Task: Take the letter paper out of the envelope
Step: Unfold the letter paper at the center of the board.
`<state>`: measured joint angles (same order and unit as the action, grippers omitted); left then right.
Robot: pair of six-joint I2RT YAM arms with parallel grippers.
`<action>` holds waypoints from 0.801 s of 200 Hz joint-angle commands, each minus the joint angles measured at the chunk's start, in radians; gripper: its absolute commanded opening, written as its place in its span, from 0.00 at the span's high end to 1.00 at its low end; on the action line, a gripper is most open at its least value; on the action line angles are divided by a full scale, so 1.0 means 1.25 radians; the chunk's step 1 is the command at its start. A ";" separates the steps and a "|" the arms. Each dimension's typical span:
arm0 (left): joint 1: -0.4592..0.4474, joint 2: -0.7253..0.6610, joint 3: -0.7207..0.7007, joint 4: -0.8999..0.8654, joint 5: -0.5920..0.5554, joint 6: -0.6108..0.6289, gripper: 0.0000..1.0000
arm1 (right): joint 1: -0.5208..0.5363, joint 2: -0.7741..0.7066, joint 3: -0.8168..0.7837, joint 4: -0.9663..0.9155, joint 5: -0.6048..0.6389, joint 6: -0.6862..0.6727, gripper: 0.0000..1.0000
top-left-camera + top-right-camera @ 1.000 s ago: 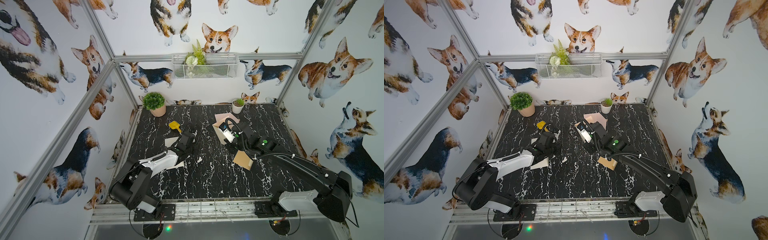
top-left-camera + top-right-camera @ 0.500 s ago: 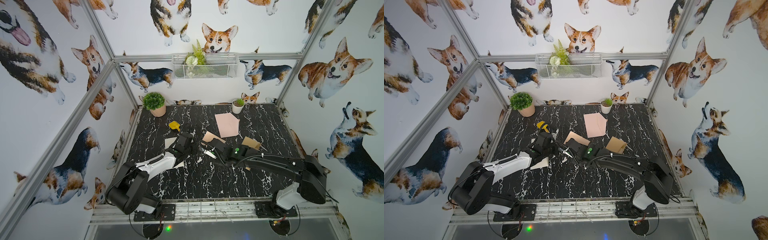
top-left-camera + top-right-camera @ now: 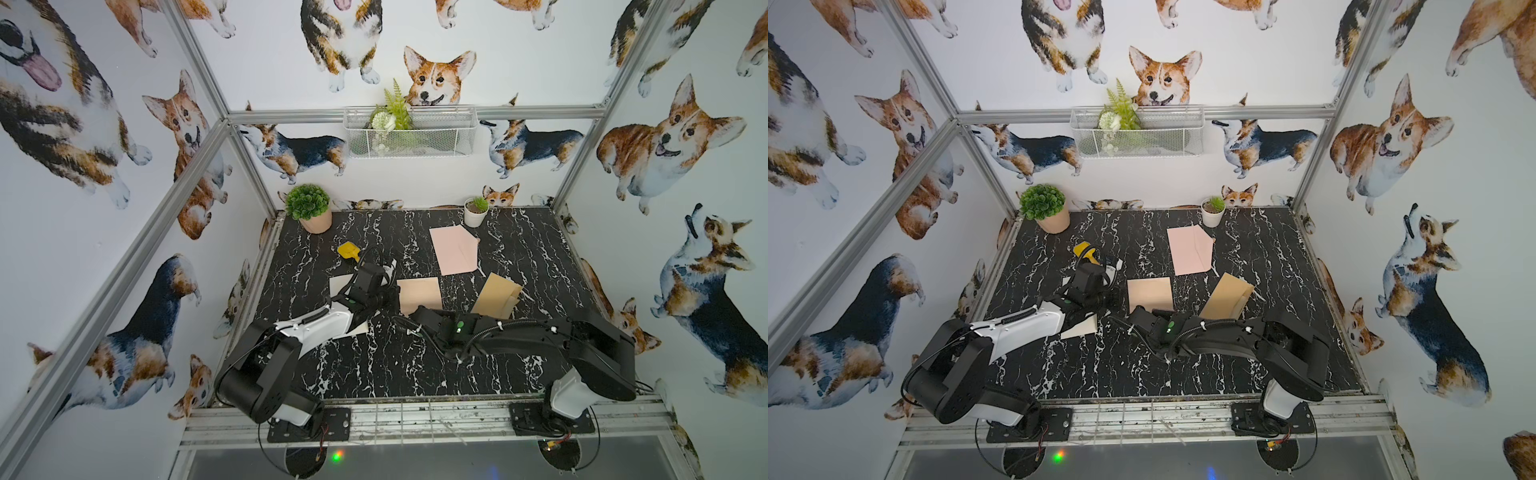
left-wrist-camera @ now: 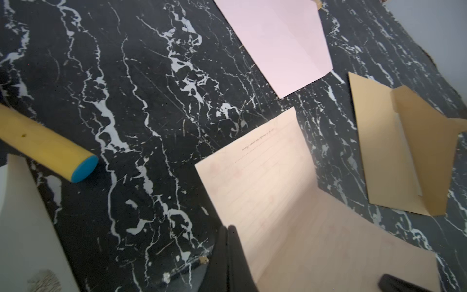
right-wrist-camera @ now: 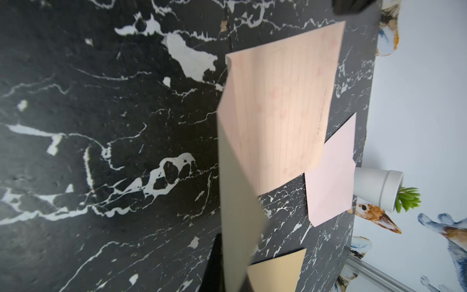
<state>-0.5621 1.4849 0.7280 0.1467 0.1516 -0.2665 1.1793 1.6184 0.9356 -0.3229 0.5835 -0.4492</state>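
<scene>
Swung back from 12 o'clock, the right tool (image 3: pixel 417 312) now pinches the letter paper (image 3: pixel 419 293) by its 6 o'clock edge at mid worktop (image 3: pixel 374 365). The left tool (image 3: pixel 390 296) hovers shut and empty by its 9 o'clock edge. The brown envelope (image 3: pixel 496 296) lies apart at 3 o'clock.

Letter paper (image 3: pixel 419 293) just left of envelope (image 3: pixel 494 296)

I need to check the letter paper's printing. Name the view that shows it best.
Left wrist: the letter paper is close, its ruled lines and a printed line visible. Right wrist shows it bent and blurred; both top views, only a small peach sheet.
</scene>
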 commanded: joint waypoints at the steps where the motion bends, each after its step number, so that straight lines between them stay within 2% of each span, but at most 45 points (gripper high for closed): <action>1: 0.002 0.019 0.010 0.056 0.119 0.016 1.00 | 0.014 -0.007 -0.012 0.100 0.054 -0.021 1.00; 42: 0.002 0.123 0.057 0.102 0.298 -0.023 1.00 | 0.039 0.034 -0.018 0.131 0.105 -0.029 1.00; 66: 0.002 0.134 0.062 0.105 0.297 -0.038 1.00 | 0.041 0.049 -0.023 0.137 0.124 -0.020 1.00; 90: 0.002 0.159 0.086 0.044 0.281 -0.015 1.00 | 0.041 0.028 -0.040 0.151 0.113 -0.007 1.00; 109: 0.002 0.196 0.136 0.005 0.314 -0.007 1.00 | 0.041 0.028 -0.051 0.157 0.112 -0.002 1.00; 160: 0.002 0.263 0.169 0.011 0.388 -0.036 1.00 | 0.037 0.103 -0.054 0.171 0.209 0.038 0.99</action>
<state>-0.5621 1.8030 0.9268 0.1650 0.5770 -0.3004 1.2240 1.7206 0.8680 -0.1364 0.7761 -0.4427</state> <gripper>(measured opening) 0.048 0.049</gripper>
